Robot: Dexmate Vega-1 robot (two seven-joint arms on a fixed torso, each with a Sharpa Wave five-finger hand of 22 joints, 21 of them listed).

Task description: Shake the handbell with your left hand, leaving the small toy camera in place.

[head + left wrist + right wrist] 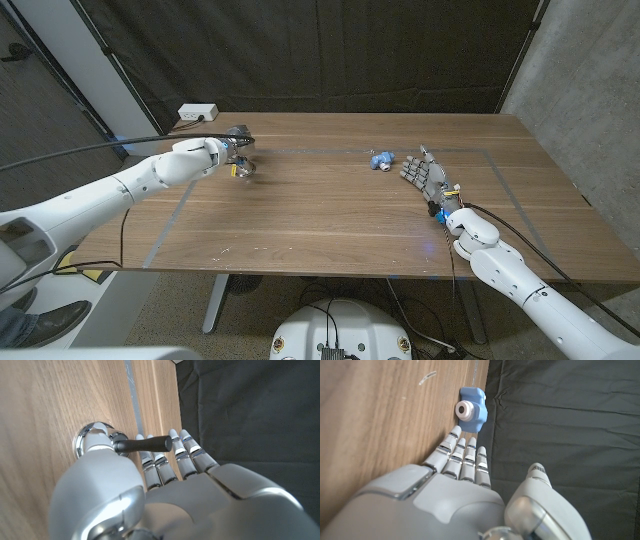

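Note:
The handbell (243,168), silver with a black handle (145,444), stands on the wooden table at the back left. My left hand (205,152) is at the bell. The handle lies between its thumb and its straight fingers (187,457), which are not closed around it. The small blue toy camera (381,159) sits at the back middle-right, its lens (464,409) facing my right hand (430,178). That hand is held edgewise above the table just to the camera's right, fingers stretched out and close to it, holding nothing.
A white power strip (197,113) lies on the table's back left corner. A taped rectangle (300,150) marks the tabletop. A black curtain hangs behind the table, and a grey wall stands on the right.

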